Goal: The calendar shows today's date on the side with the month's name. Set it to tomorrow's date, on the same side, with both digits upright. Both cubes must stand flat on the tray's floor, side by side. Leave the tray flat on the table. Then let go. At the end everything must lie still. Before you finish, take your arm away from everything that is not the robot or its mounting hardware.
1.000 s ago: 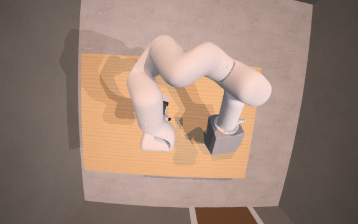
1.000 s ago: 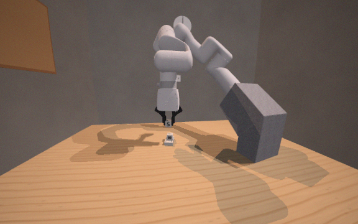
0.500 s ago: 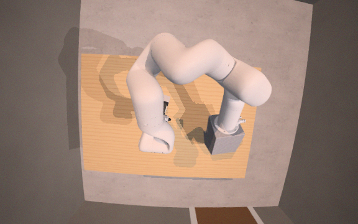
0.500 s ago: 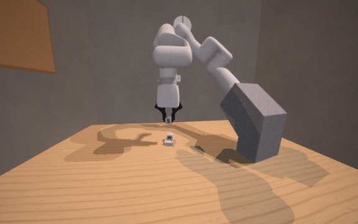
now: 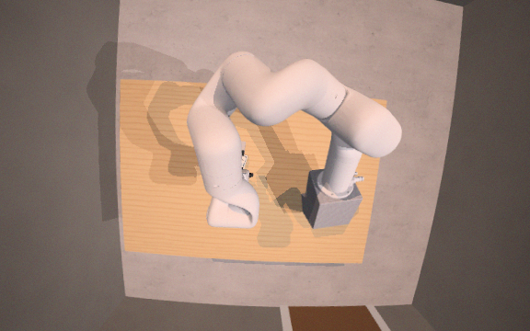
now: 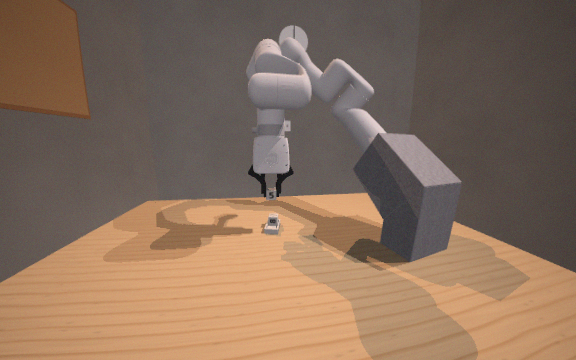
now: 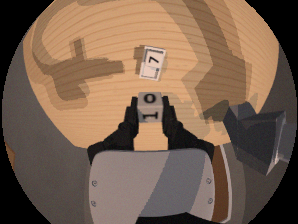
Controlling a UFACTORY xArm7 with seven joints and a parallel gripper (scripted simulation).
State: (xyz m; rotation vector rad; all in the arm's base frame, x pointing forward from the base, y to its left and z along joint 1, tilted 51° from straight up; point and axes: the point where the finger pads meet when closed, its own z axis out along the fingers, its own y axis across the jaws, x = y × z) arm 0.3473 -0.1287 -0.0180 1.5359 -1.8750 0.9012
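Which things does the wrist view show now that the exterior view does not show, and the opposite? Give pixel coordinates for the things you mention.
Only the wrist view: the 7 on the cube [image 6: 273, 220] [image 7: 153, 60] in the tray [image 6: 271, 231] [image 7: 145, 77], and the 0 and 1 on the held cube [image 6: 271, 194] [image 7: 150, 111].

Only the exterior view: the 5 on the held cube, and the arm's upper links.

Both: the jaws shut on one cube above the table [image 6: 168, 310] [image 7: 100, 40], the other cube in the tray, and the grey mounting block [image 6: 433, 220] [image 7: 255, 135].

Dim rm, hard shadows on tabletop [image 5: 178, 225] [image 6: 168, 300] [image 7: 100, 35]; wrist cam fisheye.
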